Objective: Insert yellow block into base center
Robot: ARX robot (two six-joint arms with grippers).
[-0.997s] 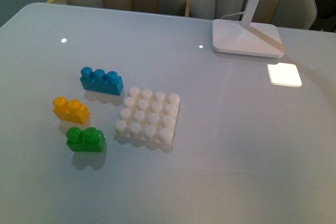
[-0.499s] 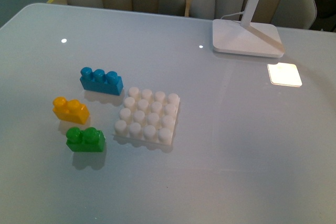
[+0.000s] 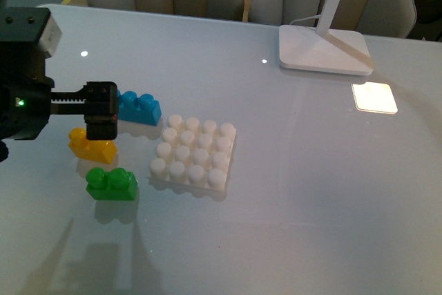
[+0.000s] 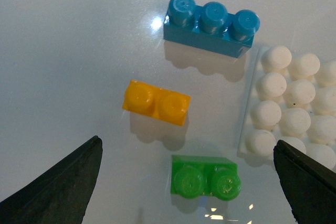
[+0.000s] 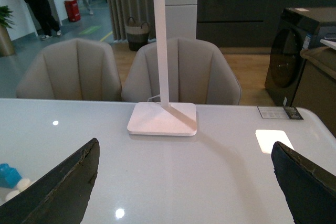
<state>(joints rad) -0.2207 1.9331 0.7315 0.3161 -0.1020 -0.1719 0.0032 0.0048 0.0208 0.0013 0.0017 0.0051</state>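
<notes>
Left gripper (image 3: 102, 112) hovers wide open and empty above the yellow block (image 4: 156, 102), which lies on the table just ahead of its fingertips. The green block (image 4: 206, 178) sits closer between them, with the base (image 3: 195, 151) beside the far finger. This looks like the approach step: next it should reach forward, descend astride yellow and close.

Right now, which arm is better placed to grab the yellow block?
Left. The left pincer hangs open over the yellow block; the right pincer faces the lamp instead.
</notes>
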